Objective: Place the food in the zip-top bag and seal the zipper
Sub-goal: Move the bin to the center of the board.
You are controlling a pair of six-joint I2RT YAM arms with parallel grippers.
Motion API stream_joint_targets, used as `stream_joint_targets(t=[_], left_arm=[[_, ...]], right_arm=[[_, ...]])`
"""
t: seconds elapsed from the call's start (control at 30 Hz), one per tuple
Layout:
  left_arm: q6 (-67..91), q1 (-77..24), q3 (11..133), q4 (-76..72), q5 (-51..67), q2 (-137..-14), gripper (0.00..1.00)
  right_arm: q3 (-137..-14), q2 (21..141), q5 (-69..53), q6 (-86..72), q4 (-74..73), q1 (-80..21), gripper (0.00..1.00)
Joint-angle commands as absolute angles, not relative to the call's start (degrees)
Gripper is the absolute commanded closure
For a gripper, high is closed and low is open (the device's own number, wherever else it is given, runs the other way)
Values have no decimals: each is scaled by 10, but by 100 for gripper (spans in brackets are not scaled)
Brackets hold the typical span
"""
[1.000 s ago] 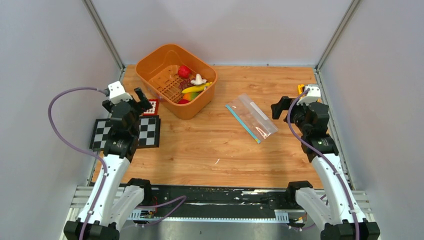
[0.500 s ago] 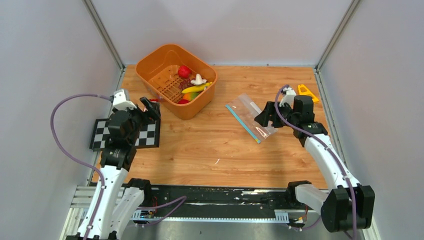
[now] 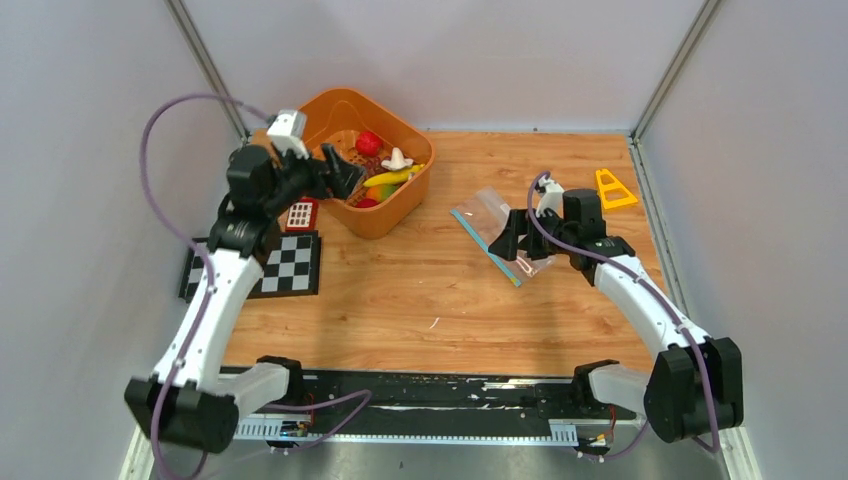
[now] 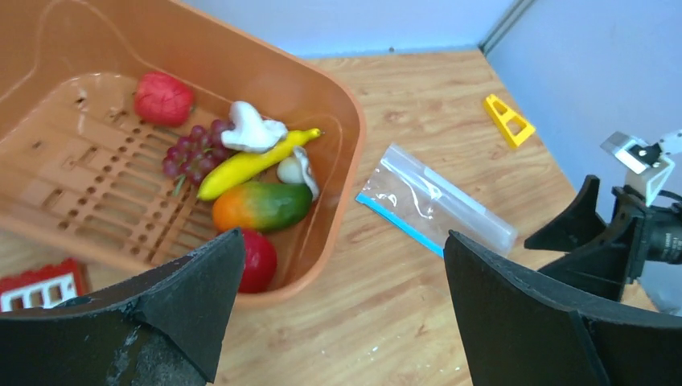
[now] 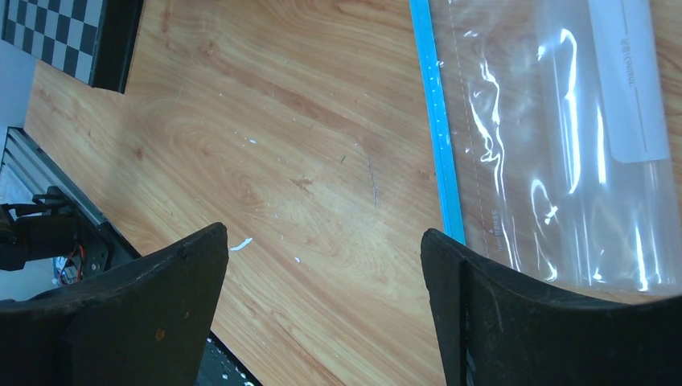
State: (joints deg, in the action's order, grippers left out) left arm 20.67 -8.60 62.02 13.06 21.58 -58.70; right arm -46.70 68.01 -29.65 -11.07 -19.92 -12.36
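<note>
The left gripper (image 4: 342,241), jaws wide apart and empty, hangs over the near rim of the orange basket (image 4: 347,129). The food lies just ahead of and below it: banana (image 4: 245,165), mango-like piece (image 4: 261,205), grapes (image 4: 189,149) and a red round fruit (image 4: 257,259) beside one finger. The banana lies on top, so closing across its narrow middle looks easiest. The right gripper (image 5: 322,235), likewise spread and holding nothing, hovers low over the table (image 5: 265,145). The flat zip-top bag (image 5: 547,161) lies beyond one finger, with the teal zipper (image 5: 438,145) ending just at that finger. It should shift until the strip sits between the jaws, then pinch one lip only. Whether the zipper is sealed cannot be told.
</note>
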Motion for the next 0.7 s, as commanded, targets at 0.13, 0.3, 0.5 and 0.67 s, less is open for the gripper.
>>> stream_joint_targets(t=[0.13,0.3,0.5,0.67], left_arm=[[90,-191,754,161,196,-821,0],[78,-216,753,167,177,-898,0],[68,-237,678,150,173,-895,1],[46,-261,641,182,203,-863,8]], right_arm=[[-472,679,-314,-128,-195,-130,9],[-455,666,-312,-130,-192,-130,8],[-435,662,-314,-132,-194,-130,8],[-422,657,-310,-138,-188,-130,7]])
